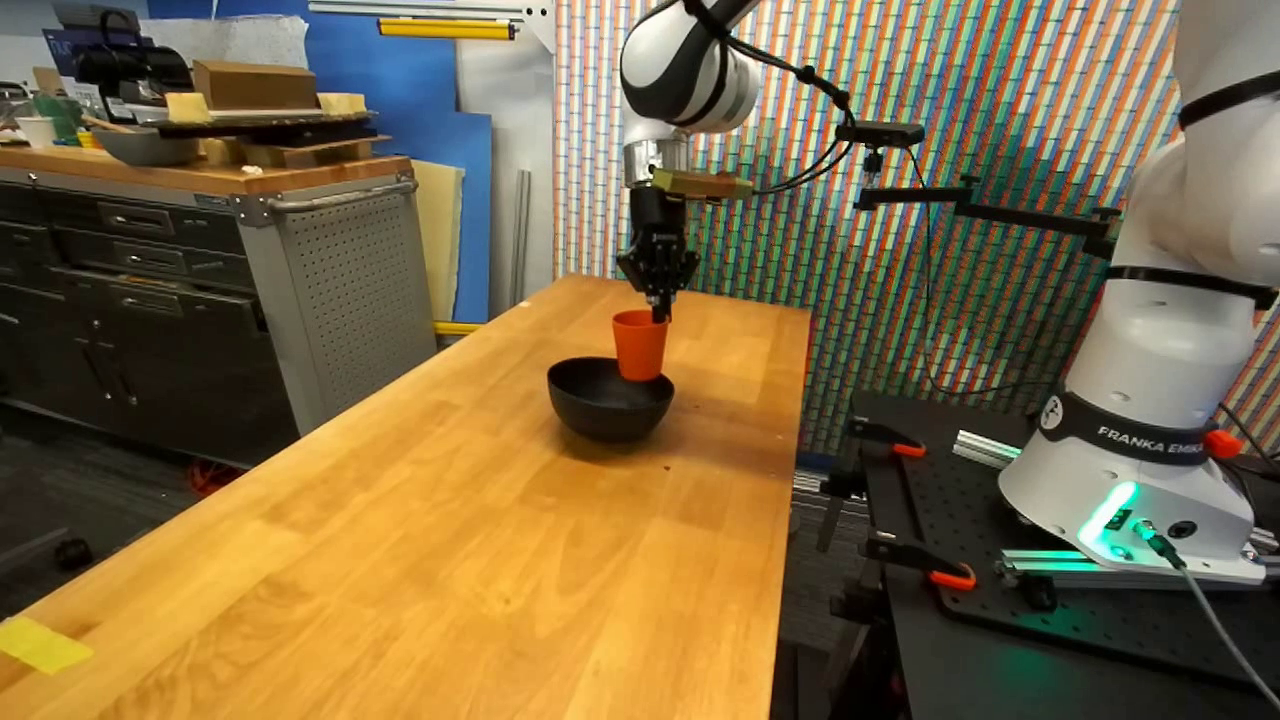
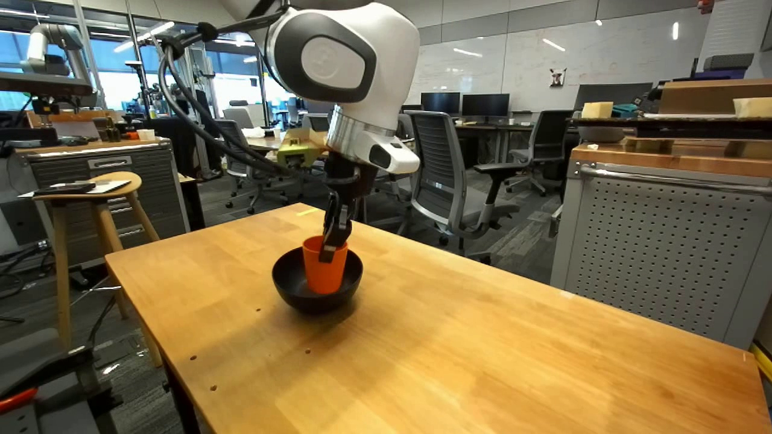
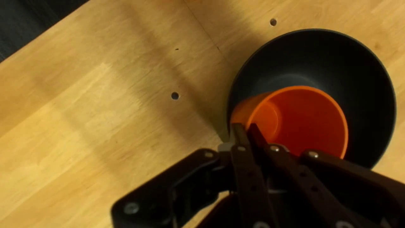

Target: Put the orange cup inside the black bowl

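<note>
Gripper (image 3: 246, 126) pinches smooth orange cup (image 3: 299, 122) over round black bowl (image 3: 332, 60), contact unclear.

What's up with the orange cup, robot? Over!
Gripper pinching orange cup by its rim. Cup in or just above black bowl, can't tell which. Nothing seen in the way.

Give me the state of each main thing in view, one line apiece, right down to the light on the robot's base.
Black bowl: upright on the table.
Orange cup: held about upright, mouth up; whether it touches the bowl, cannot tell.
Gripper: shut on the cup's wall.
Base light: lit green.
Monitors: screens look dark.
</note>
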`<state>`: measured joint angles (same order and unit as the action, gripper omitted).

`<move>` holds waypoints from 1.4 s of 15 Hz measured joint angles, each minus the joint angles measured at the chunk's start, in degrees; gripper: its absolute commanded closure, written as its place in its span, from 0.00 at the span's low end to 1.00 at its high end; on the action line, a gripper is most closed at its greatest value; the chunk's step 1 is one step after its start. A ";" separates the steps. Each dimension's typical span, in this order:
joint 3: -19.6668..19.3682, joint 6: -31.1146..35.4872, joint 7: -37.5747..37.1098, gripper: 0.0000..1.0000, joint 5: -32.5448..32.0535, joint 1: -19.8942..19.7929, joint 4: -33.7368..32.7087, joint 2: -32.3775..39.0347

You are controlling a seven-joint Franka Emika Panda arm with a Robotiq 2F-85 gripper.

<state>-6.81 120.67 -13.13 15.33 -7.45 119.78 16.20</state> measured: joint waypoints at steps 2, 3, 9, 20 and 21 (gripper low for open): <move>0.38 -0.01 0.00 0.98 1.04 0.01 -0.05 1.76; 0.62 -0.03 0.00 0.98 1.59 0.01 -0.06 2.44; 2.07 -0.04 0.04 0.91 4.23 0.05 -0.16 3.79; 2.73 1.62 1.65 0.07 4.61 0.33 -0.16 0.08; 2.72 1.62 2.01 0.01 4.60 0.33 -0.11 -1.41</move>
<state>-4.09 122.29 -11.13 19.92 -7.13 119.67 14.79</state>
